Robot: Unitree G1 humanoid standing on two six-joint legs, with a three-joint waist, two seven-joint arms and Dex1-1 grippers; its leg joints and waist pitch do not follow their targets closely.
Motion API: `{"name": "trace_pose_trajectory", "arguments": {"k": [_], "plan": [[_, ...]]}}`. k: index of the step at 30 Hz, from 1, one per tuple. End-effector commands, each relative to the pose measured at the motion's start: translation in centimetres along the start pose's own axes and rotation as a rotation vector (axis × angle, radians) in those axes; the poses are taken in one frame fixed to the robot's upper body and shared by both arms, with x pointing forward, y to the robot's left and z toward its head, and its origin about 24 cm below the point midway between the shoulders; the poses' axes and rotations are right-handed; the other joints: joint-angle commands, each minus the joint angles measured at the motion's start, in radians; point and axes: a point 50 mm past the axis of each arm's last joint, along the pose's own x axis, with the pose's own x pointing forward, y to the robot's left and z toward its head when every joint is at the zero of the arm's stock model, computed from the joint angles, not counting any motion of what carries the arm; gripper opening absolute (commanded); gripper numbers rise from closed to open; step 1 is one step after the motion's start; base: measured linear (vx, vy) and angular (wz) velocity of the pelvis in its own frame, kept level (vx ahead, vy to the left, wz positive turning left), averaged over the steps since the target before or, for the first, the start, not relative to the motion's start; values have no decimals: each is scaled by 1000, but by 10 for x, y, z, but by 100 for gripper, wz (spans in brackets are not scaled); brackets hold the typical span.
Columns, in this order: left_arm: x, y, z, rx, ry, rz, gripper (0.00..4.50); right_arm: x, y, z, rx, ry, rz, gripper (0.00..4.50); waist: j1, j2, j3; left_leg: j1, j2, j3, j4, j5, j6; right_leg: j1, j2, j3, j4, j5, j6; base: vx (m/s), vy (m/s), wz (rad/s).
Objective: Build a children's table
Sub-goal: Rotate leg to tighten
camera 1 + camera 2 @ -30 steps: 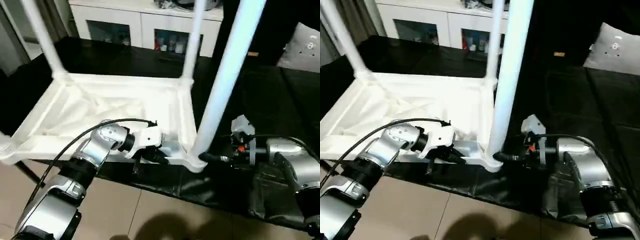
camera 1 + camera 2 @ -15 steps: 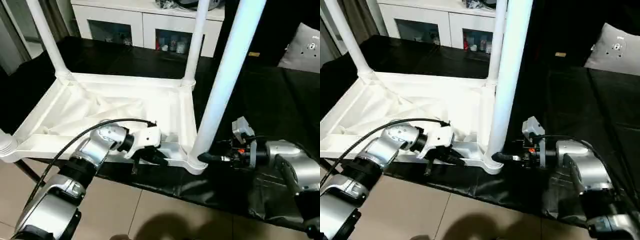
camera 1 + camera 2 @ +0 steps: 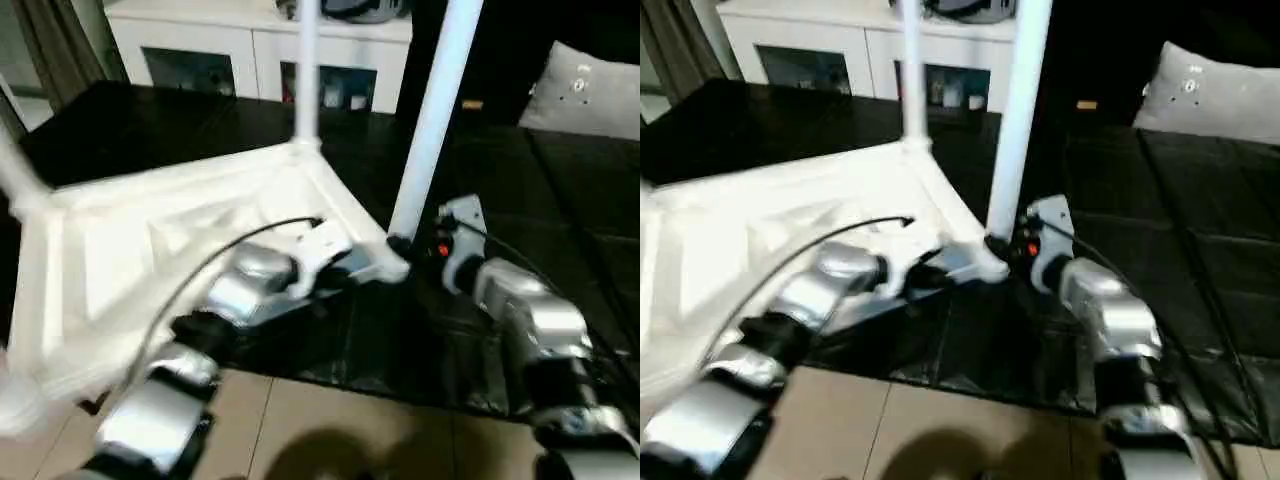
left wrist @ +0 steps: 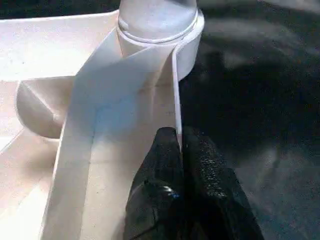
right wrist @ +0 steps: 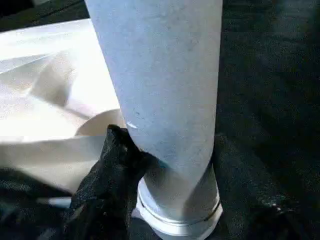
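A white cabinet (image 3: 250,55) stands behind the black-covered surface (image 3: 560,230) where the children's table (image 3: 150,250) lies upside down, legs up, so the sockets face the robot. The left hand (image 4: 181,165) is pinched shut on the thin edge wall beside the near corner socket (image 4: 160,25), likely to steady the top. The right hand (image 5: 125,150) has a black finger against the near leg (image 3: 432,110) just above that socket; I cannot tell if it grips. A grey cushion (image 3: 585,90) lies beyond.
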Motion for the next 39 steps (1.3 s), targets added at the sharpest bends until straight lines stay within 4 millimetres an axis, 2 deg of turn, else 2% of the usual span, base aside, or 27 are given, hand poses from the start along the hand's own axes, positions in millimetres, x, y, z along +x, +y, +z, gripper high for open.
{"name": "trace_pose_trajectory", "arguments": {"k": [1,2,4,5,6,8,11,12,13,15,16,17,18,19,20,21,24,25,28,32,34,36,37,38,39], "plan": [[14,-18,10,4,-49,-93,0,3,-4,-9,25,44,-62,245,9,-13,-62,-19,-2,8,-63,-121,55,63,-58,34,-89,-322,-150,0,0,0],[15,-19,10,18,-46,-97,0,4,-6,-6,25,19,-67,259,10,-9,-64,-21,-2,8,-63,-113,59,66,-58,34,-84,-283,-163,0,0,0],[14,-19,10,24,-43,-93,0,4,-5,-5,26,10,-60,269,9,-11,-65,-19,-1,11,-61,-100,65,67,-57,35,-81,-230,-190,0,0,0],[13,-17,9,28,-39,-84,0,2,-4,-4,21,1,-42,287,17,-9,-66,-16,2,12,-60,-96,71,65,-57,37,-79,-203,-203,0,0,0],[11,-15,7,39,-35,-76,0,0,-4,-5,17,-2,-35,287,19,-12,-67,-20,1,11,-60,-86,72,70,-58,37,-74,-186,-206,0,0,0],[7,-10,2,79,-16,-67,0,-6,-6,-6,5,-13,-25,314,30,-8,-67,-18,3,10,-61,-73,79,72,-59,37,-71,-143,-207,0,0,0],[2,-5,-3,100,4,-57,0,-13,-8,-8,-5,-22,-19,339,34,-8,-64,-18,2,11,-63,-94,77,74,-61,38,-75,-171,-195,0,0,0],[0,-3,-5,113,9,-54,0,-18,-10,-9,-12,-26,-10,339,34,-4,-63,-19,2,9,-65,-100,72,74,-61,37,-76,-189,-192,0,0,0],[-6,1,-9,156,10,-60,0,-29,-13,-11,-20,-32,15,348,36,-3,-61,-17,0,10,-65,-121,69,73,-61,36,-85,-237,-171,0,0,0],[-8,2,-10,175,7,-65,0,-36,-15,-11,-22,-38,27,367,38,-6,-60,-18,2,7,-68,-132,69,75,-61,37,-88,-270,-148,0,0,0],[-13,4,-10,199,-19,-76,0,-50,-17,-13,-36,-32,68,377,37,-8,-60,-17,2,8,-69,-138,71,71,-60,37,-90,-285,-139,0,0,0],[-14,5,-9,199,-34,-70,0,-56,-18,-14,-51,-24,88,386,40,-10,-60,-19,3,7,-69,-137,74,76,-59,37,-90,-287,-129,0,0,0],[-15,6,-9,197,-43,-64,0,-60,-18,-14,-62,-19,99,386,39,-8,-60,-18,5,6,-69,-136,75,73,-61,37,-88,-285,-133,0,0,0],[-16,6,-8,193,-49,-67,27,-62,-18,-14,-68,-19,107,396,35,-9,-61,-22,4,6,-69,-133,72,75,-60,34,-87,-290,-134,0,0,0],[-18,6,-9,173,-64,-90,43,-72,-17,-13,-83,-22,145,408,34,-6,-60,-20,4,7,-68,-139,70,72,-60,34,-91,-304,-133,0,0,0],[-19,5,-9,170,-67,-98,53,-75,-17,-13,-87,-24,155,418,34,-8,-58,-19,3,8,-68,-143,74,70,-59,34,-94,-312,-130,0,0,0],[-23,2,-11,147,-97,-129,61,-90,-12,-8,-123,-39,241,429,38,-10,-62,-22,8,6,-66,-123,85,74,-63,37,-84,-264,-152,0,0,0],[-24,2,-12,151,-102,-131,78,-93,-10,-6,-129,-44,264,440,38,-9,-62,-20,9,8,-65,-120,91,70,-61,37,-84,-241,-164,0,0,0],[-27,2,-12,155,-108,-127,97,-97,-5,-3,-133,-48,309,450,37,-8,-63,-22,11,7,-66,-112,96,72,-63,35,-81,-220,-177,0,0,0],[-46,4,-18,143,-77,-99,136,-96,16,4,-157,-55,437,450,32,-5,-63,-25,14,6,-66,-98,90,70,-63,35,-74,-188,-185,0,0,0],[-63,5,-22,144,-50,-89,141,-89,26,8,-166,-65,483,450,31,-3,-63,-23,17,3,-69,-107,77,70,-66,35,-72,-210,-185,0,0,0],[-71,6,-23,136,-49,-79,154,-85,31,9,-168,-67,501,450,28,2,-58,-16,15,9,-69,-129,66,59,-61,35,-80,-252,-179,0,0,0],[-73,6,-23,133,-50,-75,179,-84,32,9,-169,-67,508,450,27,2,-57,-17,15,8,-71,-137,58,61,-61,36,-81,-275,-174,0,0,0],[-86,6,-25,132,-38,-65,179,-76,38,10,-178,-66,540,450,34,-3,-58,-14,17,7,-72,-138,53,59,-63,36,-79,-286,-171,0,0,0],[-92,6,-26,134,-29,-60,186,-72,41,11,-184,-67,556,450,33,-1,-59,-15,18,5,-72,-134,49,60,-64,36,-75,-276,-176,0,0,0]]}}
